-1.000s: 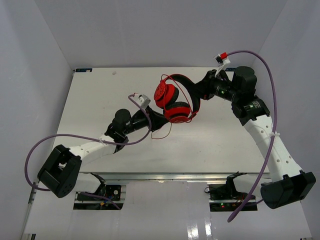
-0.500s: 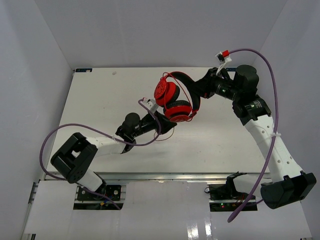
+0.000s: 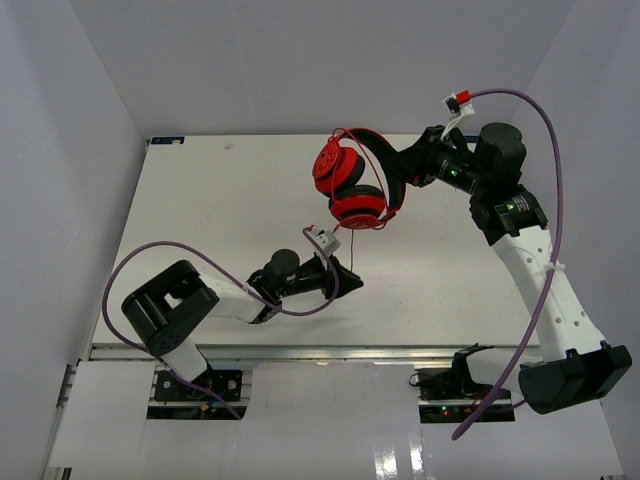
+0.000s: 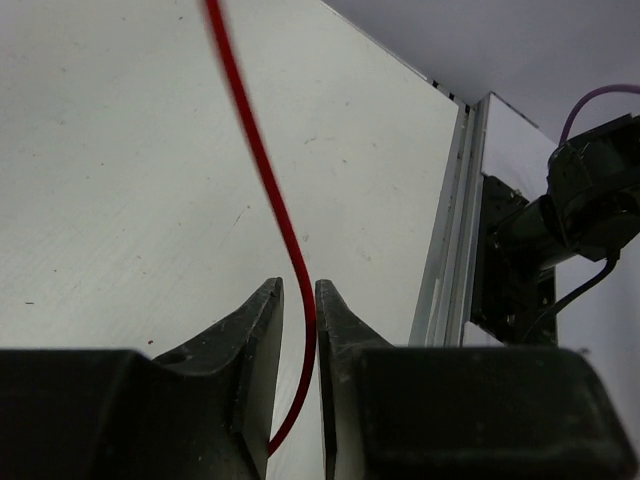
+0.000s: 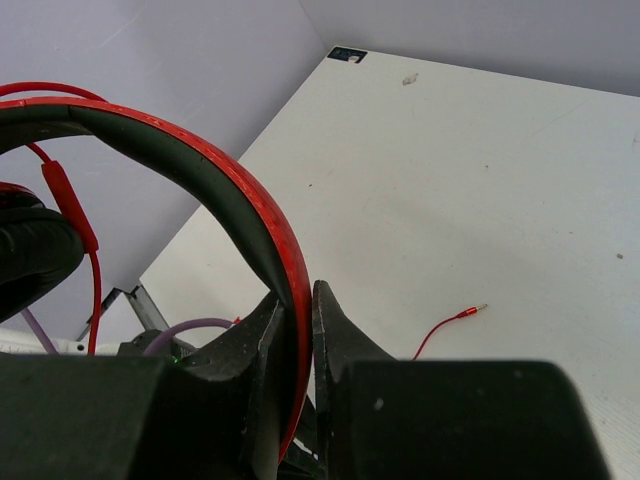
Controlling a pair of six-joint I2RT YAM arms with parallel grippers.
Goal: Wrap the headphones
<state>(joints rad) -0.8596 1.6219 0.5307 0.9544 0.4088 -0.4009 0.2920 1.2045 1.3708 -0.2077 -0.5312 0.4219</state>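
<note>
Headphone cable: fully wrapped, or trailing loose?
Trailing loose: the cable runs from the headphones down through the left end effector, and its plug end sticks out free above the table.

Overhead looks down; close wrist views share table [image 3: 200, 220].

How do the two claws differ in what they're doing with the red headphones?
The right gripper is shut on the thick headband; the left gripper's jaws stand slightly apart, with only the thin red cable running between them. The right gripper holds the headphones up above the table, while the left gripper sits low near it. Both are black two-finger grippers working on the same headphones.
</note>
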